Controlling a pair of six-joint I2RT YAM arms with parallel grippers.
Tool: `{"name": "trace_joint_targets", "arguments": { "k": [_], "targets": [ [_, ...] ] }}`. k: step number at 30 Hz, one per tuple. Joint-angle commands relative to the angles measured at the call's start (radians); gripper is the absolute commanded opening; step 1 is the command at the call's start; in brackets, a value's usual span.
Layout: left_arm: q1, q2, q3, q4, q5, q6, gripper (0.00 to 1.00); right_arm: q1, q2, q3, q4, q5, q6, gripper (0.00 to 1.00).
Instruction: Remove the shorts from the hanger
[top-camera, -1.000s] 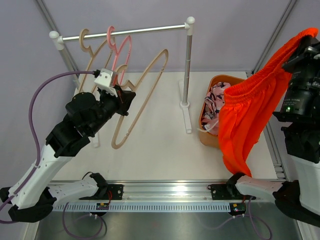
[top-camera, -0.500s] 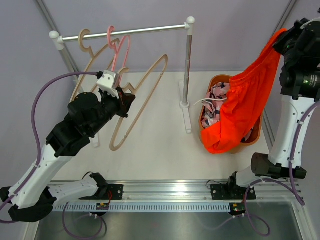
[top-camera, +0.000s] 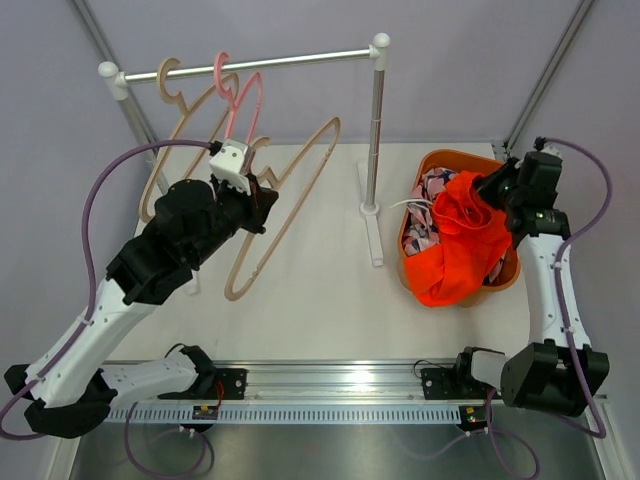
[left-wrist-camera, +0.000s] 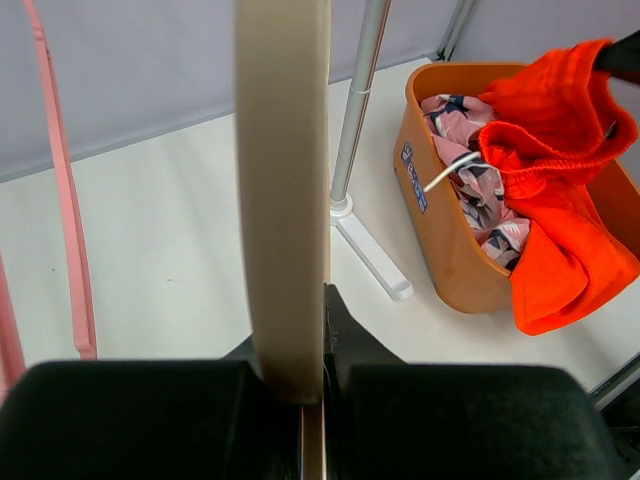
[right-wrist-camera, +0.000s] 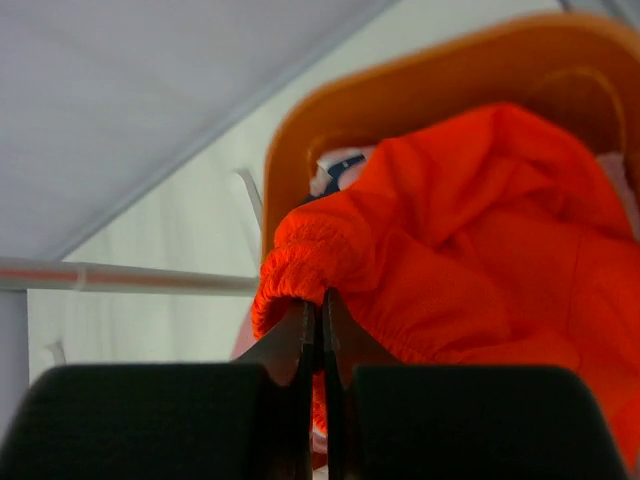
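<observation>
A: Orange shorts (top-camera: 455, 250)?
B: Heaped in basket (top-camera: 508, 272), just under R gripper (top-camera: 495, 187). One fold draped over near rim.
A: Room around?
B: Bare white table (top-camera: 320, 300) betw. basket and rack post (top-camera: 375, 130). Post close to basket's far-left wall.
A: Fabric?
B: Soft knit, gathered elastic waistband. Pink patterned shorts (top-camera: 425, 212) crumpled beneath, to left of R gripper, same basket. Basket smooth, rounded, orange-brown.
A: Grip?
B: R gripper pressed together, pinching orange waistband edge.
A: L side?
B: L gripper (left-wrist-camera: 315, 385) clamped tight on beige hanger (left-wrist-camera: 282, 180), a smooth flat bar, tilted. Thin pink hanger (top-camera: 245, 100) just beyond, on rail (top-camera: 270, 62).
</observation>
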Motion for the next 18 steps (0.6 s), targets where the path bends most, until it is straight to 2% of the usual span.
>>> {"name": "trace_joint_targets", "arguments": {
  "k": [1, 5, 9, 12, 15, 18],
  "targets": [
    [-0.004, 0.022, 0.038, 0.033, 0.008, -0.012, 0.00, -0.002, 0.023, -0.219, 0.212, -0.127, 0.094, 0.00],
    [-0.005, 0.056, 0.069, 0.013, 0.010, -0.028, 0.00, 0.004, 0.091, -0.394, 0.328, -0.210, 0.143, 0.00],
    [-0.005, 0.096, 0.124, -0.013, 0.004, -0.040, 0.00, 0.004, 0.138, -0.431, 0.370, -0.228, 0.149, 0.01],
    [-0.005, 0.143, 0.170, -0.057, -0.006, -0.040, 0.00, 0.004, 0.132, -0.428, 0.361, -0.224, 0.142, 0.13],
    [-0.005, 0.180, 0.231, -0.088, -0.021, -0.040, 0.00, 0.004, 0.077, -0.411, 0.338, -0.216, 0.135, 0.34],
    [-0.004, 0.215, 0.279, -0.106, -0.030, -0.034, 0.00, 0.004, 0.037, -0.393, 0.297, -0.217, 0.120, 0.43]
  ]
}}
